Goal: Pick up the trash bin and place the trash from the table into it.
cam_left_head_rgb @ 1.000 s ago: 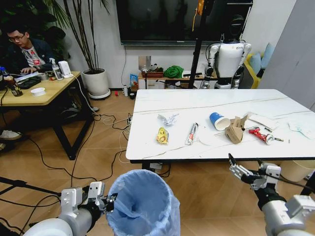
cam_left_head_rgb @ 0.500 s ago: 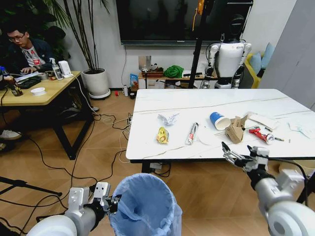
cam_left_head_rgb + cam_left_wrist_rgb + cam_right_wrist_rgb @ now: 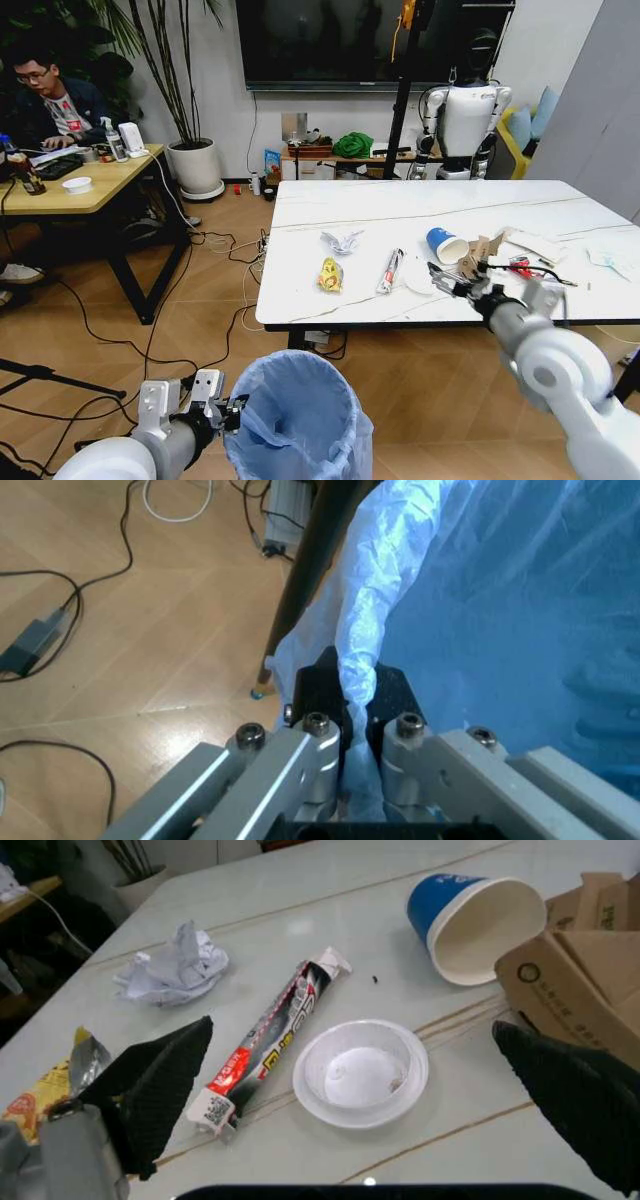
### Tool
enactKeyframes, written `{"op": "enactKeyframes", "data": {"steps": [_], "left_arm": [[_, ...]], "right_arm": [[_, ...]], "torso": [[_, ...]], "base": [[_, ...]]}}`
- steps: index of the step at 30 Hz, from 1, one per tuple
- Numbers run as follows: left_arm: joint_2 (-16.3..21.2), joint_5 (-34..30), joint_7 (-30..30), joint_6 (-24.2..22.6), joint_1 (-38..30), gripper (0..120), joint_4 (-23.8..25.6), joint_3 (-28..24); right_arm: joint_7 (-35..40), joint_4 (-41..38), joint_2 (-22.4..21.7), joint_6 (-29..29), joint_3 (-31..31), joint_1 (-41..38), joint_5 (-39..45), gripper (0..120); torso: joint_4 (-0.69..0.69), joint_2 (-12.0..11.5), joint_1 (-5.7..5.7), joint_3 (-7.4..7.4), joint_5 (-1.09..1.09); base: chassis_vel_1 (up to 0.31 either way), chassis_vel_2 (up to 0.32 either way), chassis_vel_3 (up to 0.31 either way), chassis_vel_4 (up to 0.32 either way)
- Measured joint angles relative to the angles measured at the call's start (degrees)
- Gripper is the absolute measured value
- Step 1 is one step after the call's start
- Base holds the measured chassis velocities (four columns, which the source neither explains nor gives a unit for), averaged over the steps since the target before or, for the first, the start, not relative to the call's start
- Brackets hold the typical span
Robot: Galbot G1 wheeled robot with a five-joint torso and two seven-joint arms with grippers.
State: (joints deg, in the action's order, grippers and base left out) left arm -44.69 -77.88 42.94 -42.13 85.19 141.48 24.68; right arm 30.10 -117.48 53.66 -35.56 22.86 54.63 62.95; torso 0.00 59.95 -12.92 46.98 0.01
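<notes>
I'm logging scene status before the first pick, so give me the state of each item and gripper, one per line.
trash bin: upright, held by its bag rim.
left gripper: shut on the bin's bag rim.
right gripper: open, over the white lid.
blue cup: on its side.
tube: lying flat.
cardboard box: torn open.
white paper: crumpled.

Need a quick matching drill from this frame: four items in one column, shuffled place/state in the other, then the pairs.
Items
1. blue paper cup
2. trash bin
3. white lid
4. right gripper

States
A. held by its bag rim in the left gripper
B. lying on its side on the table
C. open, over the white lid
D. flat between tube and cardboard box

Pairs: 1-B, 2-A, 3-D, 4-C
</notes>
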Motion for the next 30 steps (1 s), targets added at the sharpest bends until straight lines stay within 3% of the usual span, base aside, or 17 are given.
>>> {"op": "enactKeyframes", "data": {"steps": [10, 17, 30], "left_arm": [[-0.23, -0.13, -0.05, 0.00, 0.12, 0, 0.08, 1.13], [-0.26, -0.57, -0.12, 0.00, 0.17, 0, 0.39, 1.61], [-1.45, -0.52, -0.88, 0.00, -1.19, 0, -0.45, 0.70]], "right_arm": [[5.50, 8.38, 0.78, -1.66, -8.30, -8.62, 4.88, 100], [10.11, 10.77, 0.82, -2.70, -8.48, -10.90, 10.68, 100], [11.61, 16.15, -0.28, -3.81, -10.94, -14.42, 12.02, 100]], "torso": [[0.01, -0.08, 0.05, -0.04, 0.00], [-0.01, -0.11, 0.07, -0.06, 0.00], [-0.01, -0.15, 0.09, -0.07, 0.00]], "base": [[0.000, 0.000, 0.000, 0.000], [0.000, 0.000, 0.000, 0.000], [0.000, 0.000, 0.000, 0.000]]}}
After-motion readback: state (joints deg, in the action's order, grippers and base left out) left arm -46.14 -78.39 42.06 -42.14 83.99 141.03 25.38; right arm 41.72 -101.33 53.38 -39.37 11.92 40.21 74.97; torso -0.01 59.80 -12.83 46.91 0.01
